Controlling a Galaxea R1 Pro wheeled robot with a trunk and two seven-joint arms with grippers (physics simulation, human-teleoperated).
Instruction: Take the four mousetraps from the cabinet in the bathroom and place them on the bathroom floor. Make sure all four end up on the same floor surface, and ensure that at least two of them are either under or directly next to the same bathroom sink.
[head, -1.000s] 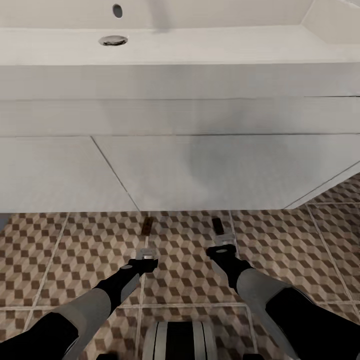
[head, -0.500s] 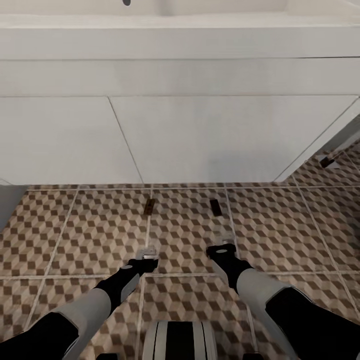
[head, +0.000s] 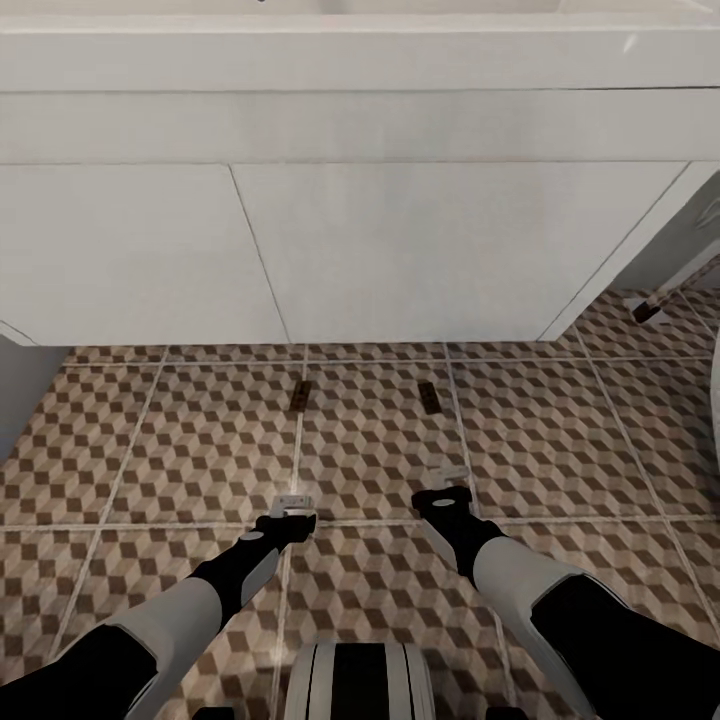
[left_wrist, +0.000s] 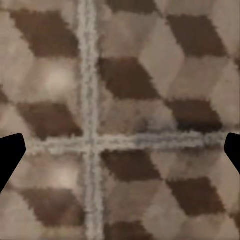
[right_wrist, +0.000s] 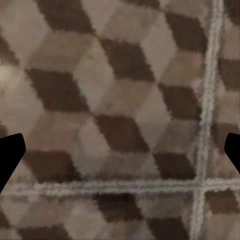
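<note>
Grey wall panel (head: 18, 385) at far left edge; curved white object (head: 714, 375) at far right edge.

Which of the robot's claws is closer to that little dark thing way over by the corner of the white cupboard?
Right. The right gripper is nearer the mousetrap at the vanity's corner; the left gripper sits farther away.

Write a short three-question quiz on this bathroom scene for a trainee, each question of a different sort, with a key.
1. True or false: the left gripper is holding a mousetrap.
2. How many dark slips lie on the tiled floor in the head view: A) two, B) three, C) five?
3. Fill in: the left mousetrap and the middle one lie in front of the white ____.

Key
1. False; its fingers stand apart over bare tile.
2. B; the third lies far right.
3. Vanity.
</note>
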